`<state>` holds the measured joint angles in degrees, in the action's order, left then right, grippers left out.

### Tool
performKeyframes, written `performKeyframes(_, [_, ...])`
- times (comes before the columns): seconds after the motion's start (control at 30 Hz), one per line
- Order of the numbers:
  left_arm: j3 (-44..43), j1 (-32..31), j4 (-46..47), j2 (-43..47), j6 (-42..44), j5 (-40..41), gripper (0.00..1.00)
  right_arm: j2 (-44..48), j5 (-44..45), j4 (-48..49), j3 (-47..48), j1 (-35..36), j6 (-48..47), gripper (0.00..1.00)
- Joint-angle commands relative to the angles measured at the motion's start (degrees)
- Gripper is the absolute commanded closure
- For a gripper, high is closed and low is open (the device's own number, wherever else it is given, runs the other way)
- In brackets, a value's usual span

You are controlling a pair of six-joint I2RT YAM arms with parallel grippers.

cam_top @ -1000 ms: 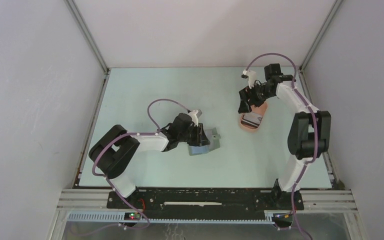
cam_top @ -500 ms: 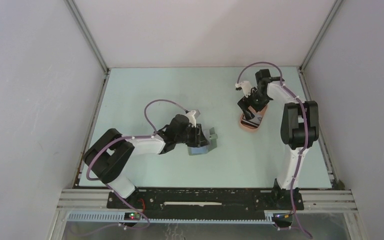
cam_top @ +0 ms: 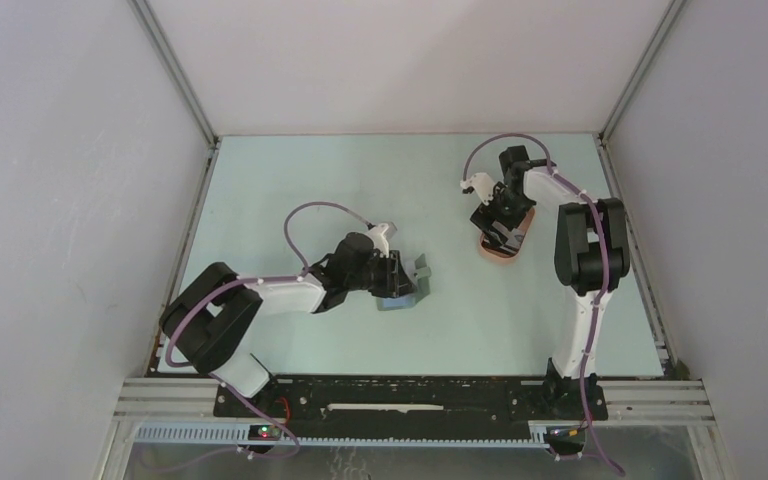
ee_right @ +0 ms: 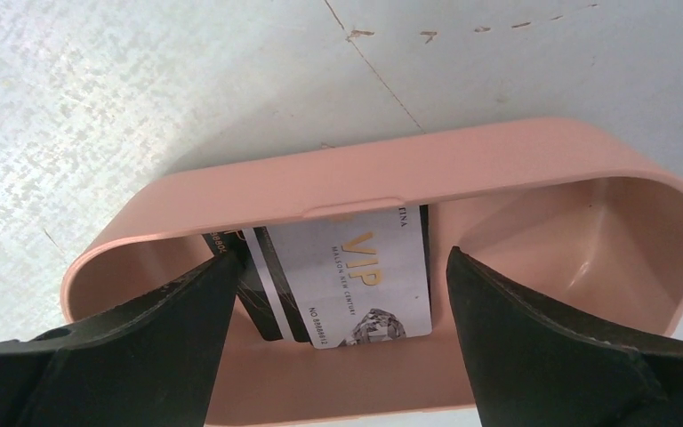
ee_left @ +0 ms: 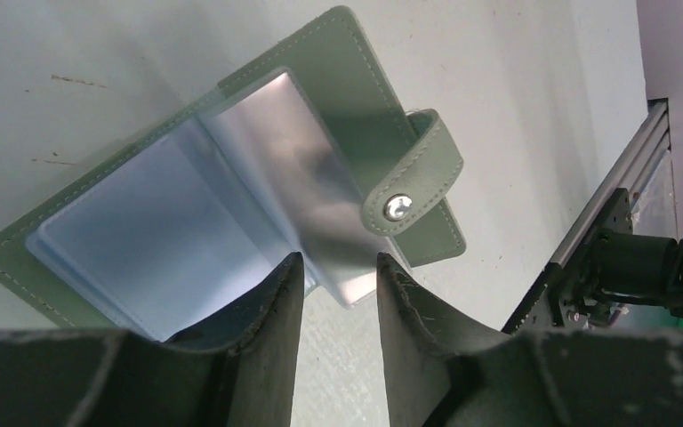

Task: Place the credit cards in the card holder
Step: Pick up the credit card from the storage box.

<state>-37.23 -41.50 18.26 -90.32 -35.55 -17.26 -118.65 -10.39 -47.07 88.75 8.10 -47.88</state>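
The grey-green card holder (ee_left: 338,80) lies open on the table, its clear sleeves fanned out and its snap strap (ee_left: 413,182) hanging to the right. My left gripper (ee_left: 336,262) hovers right over it, jaws partly open, with one raised sleeve's corner between the tips and bare table in the gap. In the top view it sits at mid-table (cam_top: 400,282). Two credit cards lie in a salmon tray (ee_right: 409,169): a silvery VIP card (ee_right: 356,276) on top of a black striped one (ee_right: 262,285). My right gripper (ee_right: 341,258) stands wide open over them, holding nothing.
The tray (cam_top: 505,248) rests at the back right, near the right wall rail. An aluminium frame rail (ee_left: 605,205) runs along the table's right side. White walls enclose the table on three sides.
The right arm turned and dropped over the tray. The left gripper's jaws widened a little, and the card holder shifted slightly under them.
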Motion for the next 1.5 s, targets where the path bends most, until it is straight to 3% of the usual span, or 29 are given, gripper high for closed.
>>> performKeyframes(0.0, [1.0, 0.3, 1.2, 3.5, 0.8, -0.4, 0.59, -2.0, 0.8, -0.7, -1.8, 0.3, -2.6, 0.06])
performKeyframes(0.37, [1.5, 0.3, 2.6, 4.4, 0.0, -1.0, 0.59, -2.0, -1.1, -1.4, -2.8, -1.2, -3.0, 0.34])
performKeyframes(0.7, [1.6, 0.3, 4.0, 4.2, -0.7, -1.5, 0.58, 6.3, -3.7, 2.4, -4.8, -2.6, -1.6, 0.51])
performKeyframes(1.13, [2.3, 1.0, 7.6, 3.8, -2.4, -4.7, 0.56, 11.8, -9.3, 1.7, -4.9, -5.4, -0.8, 0.52])
performKeyframes(1.47, [2.5, 1.1, 9.8, 2.4, -3.7, -6.4, 0.55, 3.5, -13.7, -3.0, 0.3, -6.9, 5.0, 0.51])
